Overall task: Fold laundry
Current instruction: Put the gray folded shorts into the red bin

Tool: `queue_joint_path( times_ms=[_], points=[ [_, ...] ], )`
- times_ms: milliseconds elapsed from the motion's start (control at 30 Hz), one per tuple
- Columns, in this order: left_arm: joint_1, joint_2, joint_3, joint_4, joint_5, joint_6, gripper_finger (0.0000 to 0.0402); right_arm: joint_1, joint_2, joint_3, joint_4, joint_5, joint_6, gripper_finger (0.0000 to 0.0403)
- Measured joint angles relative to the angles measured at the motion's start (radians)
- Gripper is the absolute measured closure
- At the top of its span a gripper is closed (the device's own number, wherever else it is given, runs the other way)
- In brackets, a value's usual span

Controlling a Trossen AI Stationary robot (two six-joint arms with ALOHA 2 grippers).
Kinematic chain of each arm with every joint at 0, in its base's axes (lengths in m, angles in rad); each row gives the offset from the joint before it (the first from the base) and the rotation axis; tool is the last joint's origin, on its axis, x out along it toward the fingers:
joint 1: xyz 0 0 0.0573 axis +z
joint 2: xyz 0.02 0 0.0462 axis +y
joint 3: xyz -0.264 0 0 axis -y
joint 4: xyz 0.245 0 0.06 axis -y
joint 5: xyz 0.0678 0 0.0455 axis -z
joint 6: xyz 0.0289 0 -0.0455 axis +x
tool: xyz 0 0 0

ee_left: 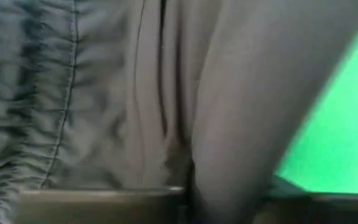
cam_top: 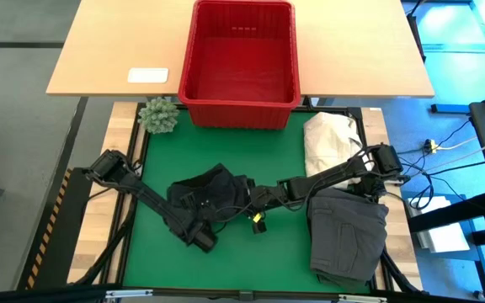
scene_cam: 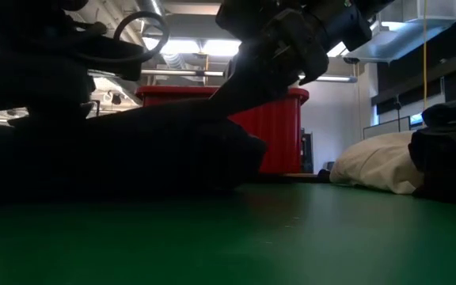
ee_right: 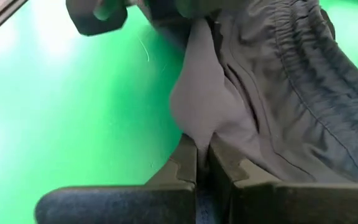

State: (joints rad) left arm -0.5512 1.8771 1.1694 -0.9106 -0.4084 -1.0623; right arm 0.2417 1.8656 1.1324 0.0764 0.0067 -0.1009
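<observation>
pinching dark garment, right fingers closed

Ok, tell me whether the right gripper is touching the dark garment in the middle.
Touching. The right wrist view shows the right gripper shut on a pinched fold of the dark garment.

Soft matt cloth garment, glossy plastic basket
</observation>
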Motion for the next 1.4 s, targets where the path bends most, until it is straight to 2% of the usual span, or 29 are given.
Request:
queue_joint_path(
  times_ms=[67, 200, 467, 700, 967, 1200, 1400],
  points=[
    [-0.008, 0.000, 0.000, -0.002, -0.001, 0.019, 0.0376, 0.000, 0.000, 0.000, -0.007, 0.000, 0.000, 0.0394],
    [-0.011, 0.000, 0.000, -0.010, 0.003, 0.049, 0.0380, 0.001, 0.000, 0.000, -0.010, 0.020, 0.000, 0.0378],
    [-0.013, 0.000, 0.032, -0.056, 0.034, 0.077, 0.0380, 0.016, 0.000, 0.002, -0.017, 0.028, -0.065, 0.0260],
    [-0.013, 0.000, 0.071, -0.118, 0.001, 0.079, 0.0380, 0.072, 0.000, 0.062, -0.015, 0.120, -0.097, 0.0152],
    [-0.012, 0.000, 0.077, -0.120, -0.010, 0.087, 0.0380, 0.088, 0.066, 0.068, 0.061, 0.182, -0.107, 0.0069],
    [-0.012, -0.005, 0.077, -0.117, -0.006, 0.087, 0.0380, 0.083, 0.154, 0.068, 0.092, 0.310, -0.113, 0.0037],
    [-0.015, -0.047, 0.077, -0.108, -0.015, 0.087, 0.0380, 0.083, 0.203, 0.100, 0.071, 0.419, -0.116, 0.0056]
  ],
)
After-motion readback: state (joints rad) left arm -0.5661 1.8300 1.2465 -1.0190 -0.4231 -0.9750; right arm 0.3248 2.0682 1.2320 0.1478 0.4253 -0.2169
